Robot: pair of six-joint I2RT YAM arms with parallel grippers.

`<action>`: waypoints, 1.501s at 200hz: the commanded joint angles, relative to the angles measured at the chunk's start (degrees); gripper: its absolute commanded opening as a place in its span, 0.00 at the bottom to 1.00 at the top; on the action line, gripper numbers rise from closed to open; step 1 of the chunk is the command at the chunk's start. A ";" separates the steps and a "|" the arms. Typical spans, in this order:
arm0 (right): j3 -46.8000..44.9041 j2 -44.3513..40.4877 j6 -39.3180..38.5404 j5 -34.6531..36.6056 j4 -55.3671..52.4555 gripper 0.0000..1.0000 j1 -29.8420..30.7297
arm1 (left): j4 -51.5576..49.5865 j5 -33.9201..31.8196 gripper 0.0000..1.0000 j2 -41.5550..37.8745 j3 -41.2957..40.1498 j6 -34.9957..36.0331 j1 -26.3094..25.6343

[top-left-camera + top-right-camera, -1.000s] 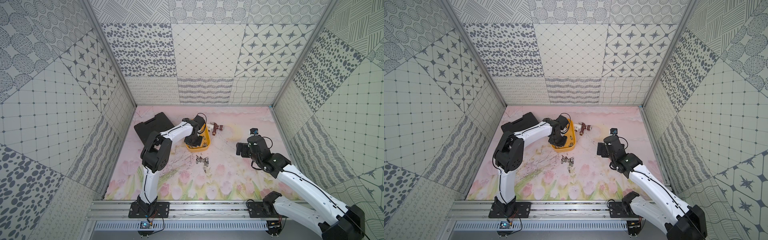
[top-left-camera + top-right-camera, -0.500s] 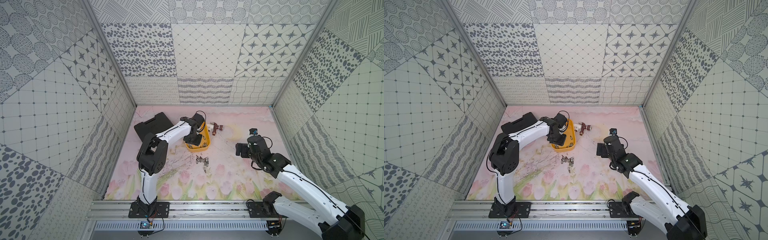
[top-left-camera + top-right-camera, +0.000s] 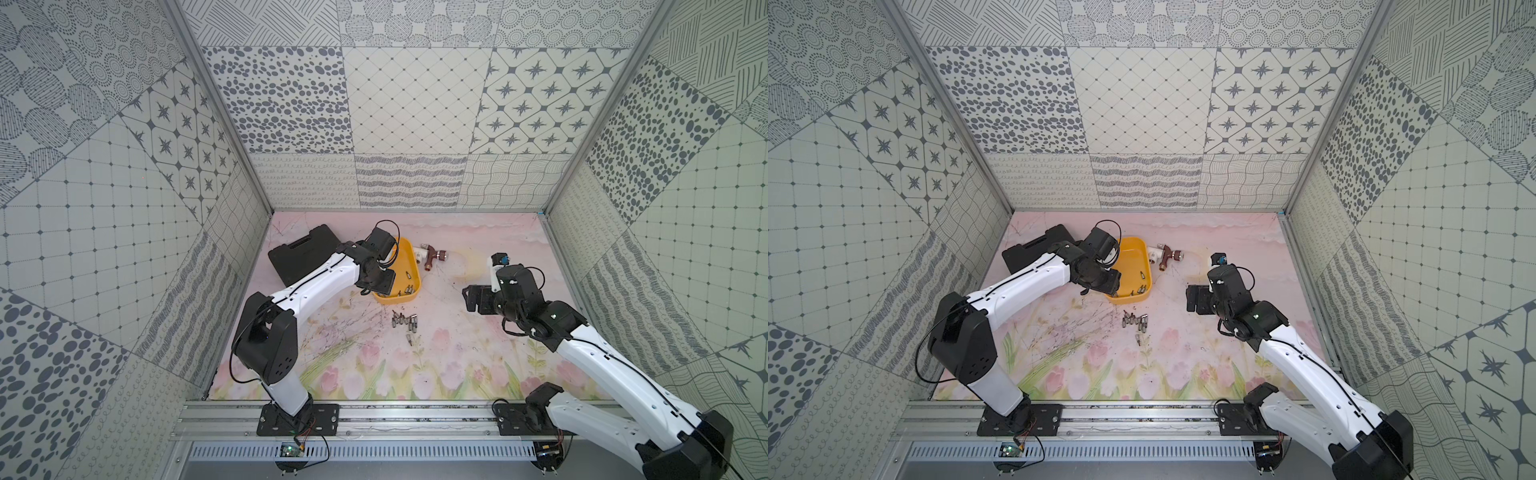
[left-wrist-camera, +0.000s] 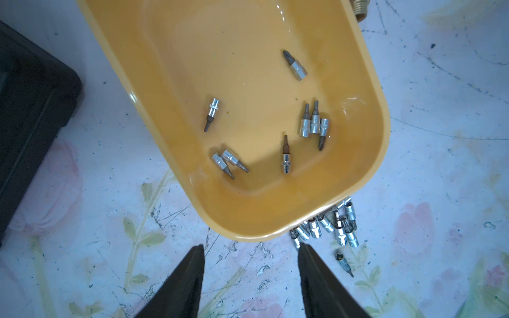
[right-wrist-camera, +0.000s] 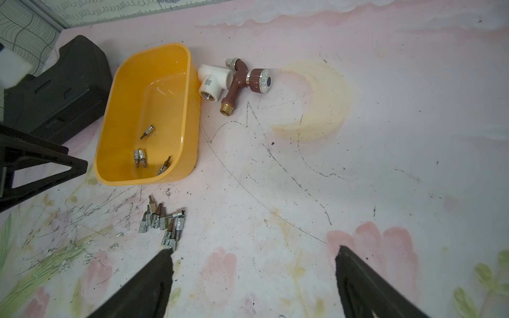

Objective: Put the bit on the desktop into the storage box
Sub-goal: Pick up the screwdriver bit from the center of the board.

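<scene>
We see the tulip-printed counter point(image 3: 457, 353), with a black tool case point(image 3: 299, 253) at its far left. The yellow storage box point(image 3: 405, 257) sits beside the case and holds several bits point(image 4: 314, 126). Our left end effector point(image 4: 250, 249) hovers by the box, spread and empty. The right end effector point(image 5: 253, 250) is spread too. A loose bit cluster point(image 3: 405, 322) lies on the counter just beside the box.
</scene>
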 commanded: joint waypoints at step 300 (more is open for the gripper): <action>24.73 51.18 0.94 -7.27 -7.20 0.37 26.21 | 27.46 -28.49 0.99 -38.28 -36.33 -19.44 4.68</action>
